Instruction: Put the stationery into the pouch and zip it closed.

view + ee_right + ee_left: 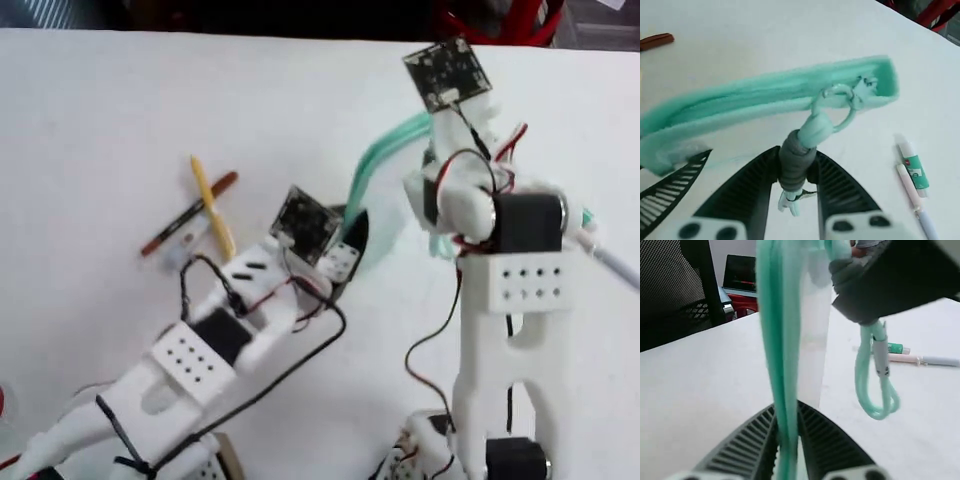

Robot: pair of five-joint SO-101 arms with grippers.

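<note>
**Pouch held at both ends, stationery still out on the worktop**

The left half of the white worktop [100, 120] is my open room: bare, smooth surface runs out to the left edge of the high view and up to the far edge, where the white stops against a dark background.

The first things in that stretch are a yellow pencil [212, 205] and a brown pen [170, 230], both slim sticks. They lie crossed and touching, just beside my left arm and well apart from the pouch [385, 160].

My left tool [787, 440] comes next. Its ribbed black fingers [752, 440] are nearly closed and pinch the thin edge of the pouch's near end.

The pouch is a long, narrow, soft mint-green sleeve with a clear panel. It runs up and to the right from that grip towards the right arm, so both arms crowd the middle of the worktop.

At its far end a ring and clasp join a mint strap [875, 390], which hangs in a loop. My right tool [797, 170] is clamped on the strap's grey sleeve just below the clasp. I cannot tell whether the zip is open.

Right of the pouch, near the right arm, a glue stick [912, 167] and a white pen [912, 197] lie side by side, touching. Little worktop shows beyond them before the right edge.
</note>
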